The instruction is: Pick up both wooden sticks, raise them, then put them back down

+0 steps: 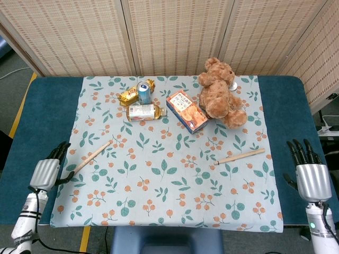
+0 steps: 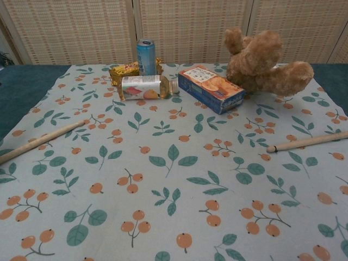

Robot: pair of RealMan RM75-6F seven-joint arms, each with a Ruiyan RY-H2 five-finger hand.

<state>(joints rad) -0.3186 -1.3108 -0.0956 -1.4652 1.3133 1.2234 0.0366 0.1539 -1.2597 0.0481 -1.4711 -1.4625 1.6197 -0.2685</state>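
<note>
Two wooden sticks lie flat on the leaf-patterned cloth. The left stick [image 1: 91,156] [image 2: 41,141] slants near the cloth's left edge; the right stick [image 1: 239,156] [image 2: 307,141] lies near its right edge. In the head view my left hand [image 1: 46,171] is raised over the blue table at the cloth's left edge, left of its stick, fingers apart and holding nothing. My right hand [image 1: 309,177] is over the blue table to the right of its stick, fingers spread and empty. Neither hand shows in the chest view.
At the back of the cloth [image 1: 169,201] stand a blue can [image 1: 143,91], gold snack packs [image 1: 128,95], a lying bottle [image 1: 143,111], an orange box [image 1: 186,110] and a teddy bear [image 1: 220,94]. A woven screen closes the far side.
</note>
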